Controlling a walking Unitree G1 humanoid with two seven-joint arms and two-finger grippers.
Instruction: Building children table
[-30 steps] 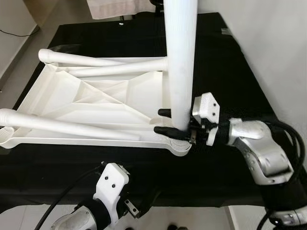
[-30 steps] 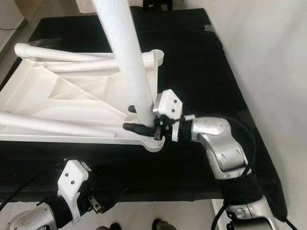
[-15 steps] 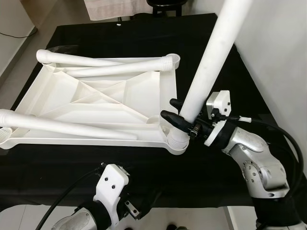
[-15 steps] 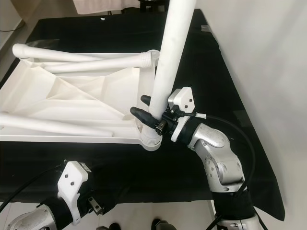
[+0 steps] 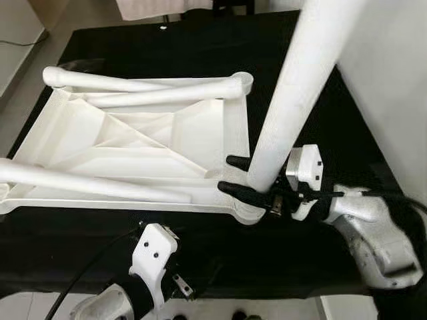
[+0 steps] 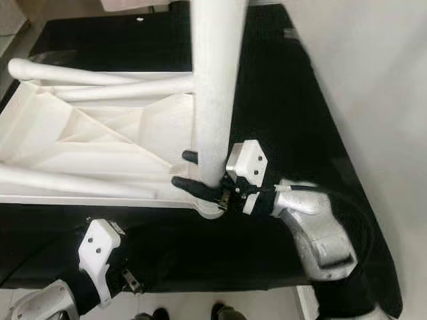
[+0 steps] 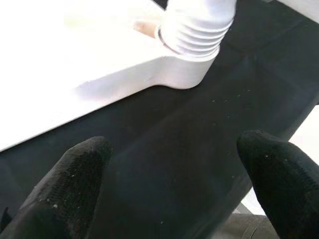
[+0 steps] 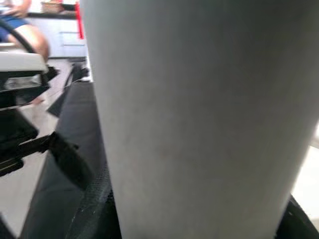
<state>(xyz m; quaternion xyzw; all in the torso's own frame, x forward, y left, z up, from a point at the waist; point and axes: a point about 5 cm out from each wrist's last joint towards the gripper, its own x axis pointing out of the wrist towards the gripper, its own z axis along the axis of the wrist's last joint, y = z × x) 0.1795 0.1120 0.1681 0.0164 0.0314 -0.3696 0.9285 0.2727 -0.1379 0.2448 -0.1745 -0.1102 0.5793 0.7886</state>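
Note:
A white children's table top (image 5: 133, 143) lies upside down on the black cloth. Two white legs (image 5: 133, 83) slant along its far side, and another leg (image 5: 87, 183) lies along the near side. A fourth white leg (image 5: 293, 93) stands in the near right corner socket (image 7: 184, 69), leaning slightly right, its ribbed end (image 7: 199, 25) in the socket. My right gripper (image 5: 235, 175) is shut on this leg just above the socket. My left gripper (image 7: 169, 184) hovers open over the cloth in front of that corner, holding nothing.
The black cloth (image 5: 300, 247) covers the work table up to its near and right edges. A pale wall (image 5: 393, 87) runs close along the right side. Bare floor (image 5: 20, 47) lies to the left. A person's leg (image 8: 30, 35) is in the background.
The standing leg's top tipped to the right, then came back partway toward upright, with my right gripper still clamped at its base. The camera shifted slightly. My left arm stayed put.

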